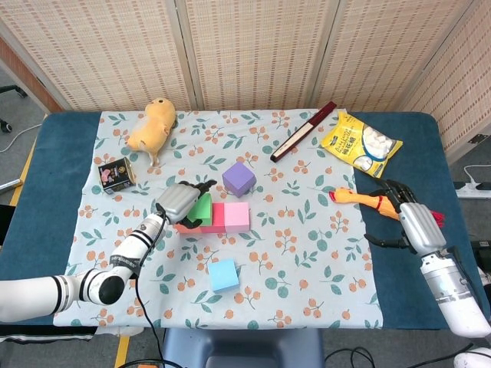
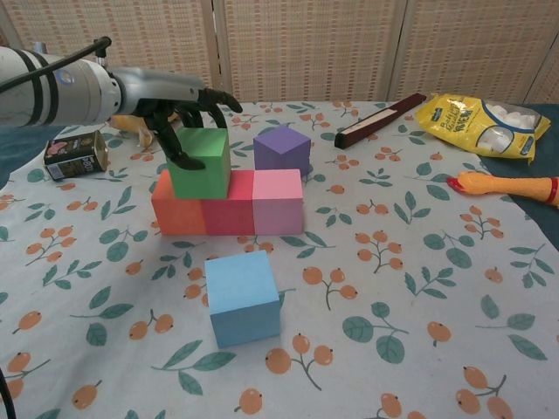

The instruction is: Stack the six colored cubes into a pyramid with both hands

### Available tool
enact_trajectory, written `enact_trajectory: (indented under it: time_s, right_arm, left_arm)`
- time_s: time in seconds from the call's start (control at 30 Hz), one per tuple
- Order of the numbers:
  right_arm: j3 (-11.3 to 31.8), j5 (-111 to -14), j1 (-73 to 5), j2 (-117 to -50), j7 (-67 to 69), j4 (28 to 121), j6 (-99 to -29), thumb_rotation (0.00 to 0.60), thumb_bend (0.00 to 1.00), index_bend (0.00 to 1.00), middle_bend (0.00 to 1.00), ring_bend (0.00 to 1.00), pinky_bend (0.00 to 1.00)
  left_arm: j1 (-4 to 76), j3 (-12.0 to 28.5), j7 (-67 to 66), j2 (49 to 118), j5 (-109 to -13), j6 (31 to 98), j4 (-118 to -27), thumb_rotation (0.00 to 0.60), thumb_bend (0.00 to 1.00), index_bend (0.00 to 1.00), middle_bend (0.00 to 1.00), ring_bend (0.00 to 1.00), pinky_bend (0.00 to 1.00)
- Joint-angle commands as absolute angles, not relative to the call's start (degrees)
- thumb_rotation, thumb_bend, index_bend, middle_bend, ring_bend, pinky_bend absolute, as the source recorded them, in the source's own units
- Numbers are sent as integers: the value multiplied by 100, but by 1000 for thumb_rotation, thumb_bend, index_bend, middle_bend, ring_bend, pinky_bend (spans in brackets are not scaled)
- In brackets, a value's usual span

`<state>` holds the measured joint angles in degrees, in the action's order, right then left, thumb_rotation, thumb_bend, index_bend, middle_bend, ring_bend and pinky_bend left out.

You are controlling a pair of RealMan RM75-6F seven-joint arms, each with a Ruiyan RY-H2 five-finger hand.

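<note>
An orange cube (image 2: 177, 208), a red cube (image 2: 229, 205) and a pink cube (image 2: 277, 202) stand in a row, touching. A green cube (image 2: 201, 161) sits on the orange and red ones. My left hand (image 2: 179, 113) hovers over the green cube (image 1: 202, 208), its fingers reaching behind the cube and its thumb against the front face. A purple cube (image 2: 282, 150) stands just behind the row. A blue cube (image 2: 243, 297) lies alone in front. My right hand (image 1: 399, 211) hovers open over the table's right side, holding nothing.
A yellow plush toy (image 1: 153, 123) and a small can (image 2: 77, 153) lie at the back left. A dark stick (image 2: 380, 120), a yellow snack bag (image 2: 485, 118) and a rubber chicken (image 2: 507, 186) lie at the back right, the chicken close to my right hand.
</note>
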<state>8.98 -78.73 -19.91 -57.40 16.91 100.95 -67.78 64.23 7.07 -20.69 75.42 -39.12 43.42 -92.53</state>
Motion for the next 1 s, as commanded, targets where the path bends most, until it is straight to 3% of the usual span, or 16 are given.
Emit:
enact_trajectory:
  time_s: [0.03,0.4,0.67,1.0]
  right_arm:
    - [900,-7870,-1988,-5737,1703,10089,-6779,600,73,0,246,20,0]
    - [911,-7889,-1997,-5732,1799,10031,-6751,600,76,0,246,20,0]
    - [947,-7860,-2057,-5725,1884,9980,-6657,600,76,0,245,20,0]
    - [1109,-7885,-2720,-5754,2190,9670,-5715,600,118,0,245,12,0]
  left_arm:
    - [6429,698,-2100,7533,-3874,4373,-9285,600,320,0,114,266,217]
    - [6379,649,-2169,7433,-3755,4544,-9503,600,322,0,1,190,216]
    - [6209,670,-2044,7155,-3877,4694,-9798,600,320,0,0,143,213]
    - [5000,766,-787,6601,-4745,5650,-9977,600,323,0,0,146,210]
